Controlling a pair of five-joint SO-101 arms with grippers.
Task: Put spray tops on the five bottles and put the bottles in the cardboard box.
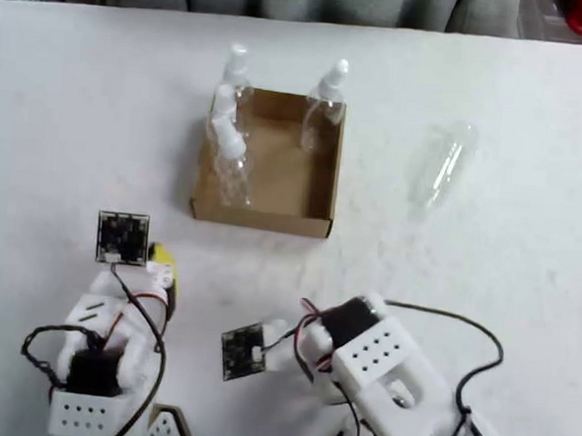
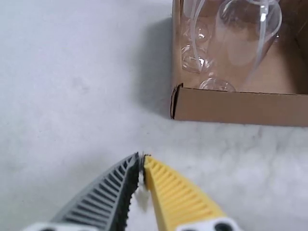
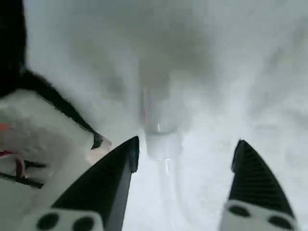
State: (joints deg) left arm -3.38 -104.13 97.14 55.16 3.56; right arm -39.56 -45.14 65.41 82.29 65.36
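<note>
The cardboard box (image 1: 310, 222) sits mid-table with clear bottles (image 1: 230, 160) standing in it, white spray tops (image 1: 334, 77) on them. One clear bottle (image 1: 440, 166) without a top lies on its side to the right of the box. My left gripper (image 2: 141, 161) is shut on nothing, low over the table in front of the box corner (image 2: 180, 103); its yellow finger (image 1: 161, 266) shows in the high view. My right gripper (image 3: 187, 143) is open, pointing down at the table, with a white spray top (image 3: 162, 142) and its thin tube lying between the black fingers.
The table is smooth and white. The left arm's body (image 1: 94, 364) and the right arm's body (image 1: 381, 367) fill the near edge, with cables trailing. Part of the left arm (image 3: 43, 130) is close beside my right gripper.
</note>
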